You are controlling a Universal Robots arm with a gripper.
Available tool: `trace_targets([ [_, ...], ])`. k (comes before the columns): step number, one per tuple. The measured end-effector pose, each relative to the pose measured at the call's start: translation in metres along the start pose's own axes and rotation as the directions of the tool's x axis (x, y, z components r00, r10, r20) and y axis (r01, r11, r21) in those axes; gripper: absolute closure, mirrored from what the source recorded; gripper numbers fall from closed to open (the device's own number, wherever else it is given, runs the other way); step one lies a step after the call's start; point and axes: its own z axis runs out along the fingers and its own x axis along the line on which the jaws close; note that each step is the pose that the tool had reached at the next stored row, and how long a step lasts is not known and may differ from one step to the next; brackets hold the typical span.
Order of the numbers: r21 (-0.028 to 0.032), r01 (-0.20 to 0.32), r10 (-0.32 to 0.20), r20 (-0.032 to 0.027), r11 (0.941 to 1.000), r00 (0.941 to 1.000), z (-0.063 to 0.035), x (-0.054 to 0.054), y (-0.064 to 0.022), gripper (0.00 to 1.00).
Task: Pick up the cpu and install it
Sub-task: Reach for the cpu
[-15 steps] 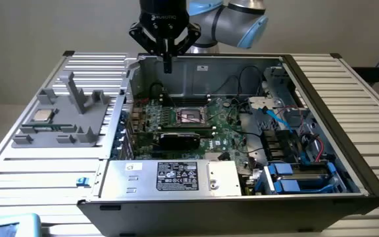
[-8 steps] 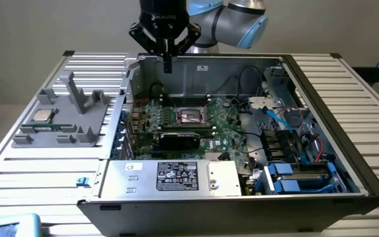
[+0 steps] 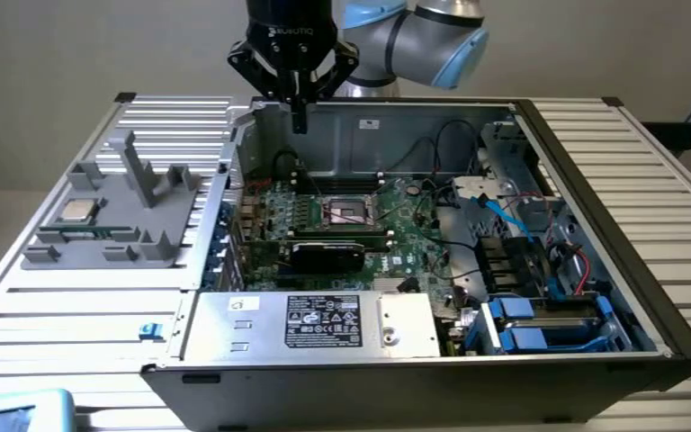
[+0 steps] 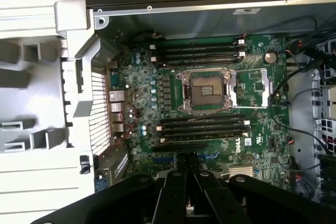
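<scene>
The cpu [image 3: 78,211], a small square chip with a shiny silver top, lies on the grey fixture [image 3: 118,236] at the exterior view's left, outside the computer case. My gripper [image 3: 300,124] hangs shut and empty above the motherboard, well apart from the cpu. In the wrist view the gripper [image 4: 186,157] points down over the green motherboard [image 4: 142,103], its fingers pressed together with nothing between them. The dark square socket [image 3: 351,211] with its metal frame sits mid-board, and its bare contacts show in the wrist view as the socket [image 4: 206,88].
A black expansion card [image 3: 327,252] stands just in front of the socket. A silver power supply [image 3: 309,322] fills the case's near side, with blue drive caddies [image 3: 525,326] and loose cables [image 3: 502,216] at the exterior view's right. Upright grey posts [image 3: 141,171] rise from the fixture.
</scene>
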Motion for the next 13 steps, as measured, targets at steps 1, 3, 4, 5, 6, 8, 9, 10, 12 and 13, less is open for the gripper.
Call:
trace_targets([
  [1, 0.0000, 0.000, 0.000, 0.0000, 1.0000, 1.0000, -0.0001, 0.004, -0.0003, 0.87],
  [3, 0.0000, 0.000, 0.000, 0.0000, 1.0000, 1.0000, -0.0003, 0.011, -0.0008, 0.87],
  [4, 0.0000, 0.000, 0.000, 0.0000, 1.0000, 1.0000, -0.0004, 0.015, -0.0011, 0.87],
  [5, 0.0000, 0.000, 0.000, 0.0000, 1.0000, 1.0000, -0.0005, 0.019, -0.0014, 0.87],
  [6, 0.0000, 0.000, 0.000, 0.0000, 1.0000, 1.0000, -0.0006, 0.023, -0.0017, 0.87],
  [8, 0.0000, 0.000, 0.000, 0.0000, 1.0000, 1.0000, -0.0008, 0.030, -0.0022, 0.87],
  [9, 0.0001, 0.000, 0.000, -0.0001, 1.0000, 1.0000, -0.0009, 0.033, -0.0025, 0.87],
  [10, 0.0000, 0.000, 0.000, 0.0000, 1.0000, 1.0000, -0.0009, 0.036, -0.0027, 0.87],
  [12, 0.0001, 0.000, 0.000, -0.0001, 1.0000, 1.0000, -0.0010, 0.042, -0.0031, 0.87],
  [13, 0.0001, 0.000, 0.000, -0.0001, 1.0000, 1.0000, -0.0011, 0.046, -0.0034, 0.87],
])
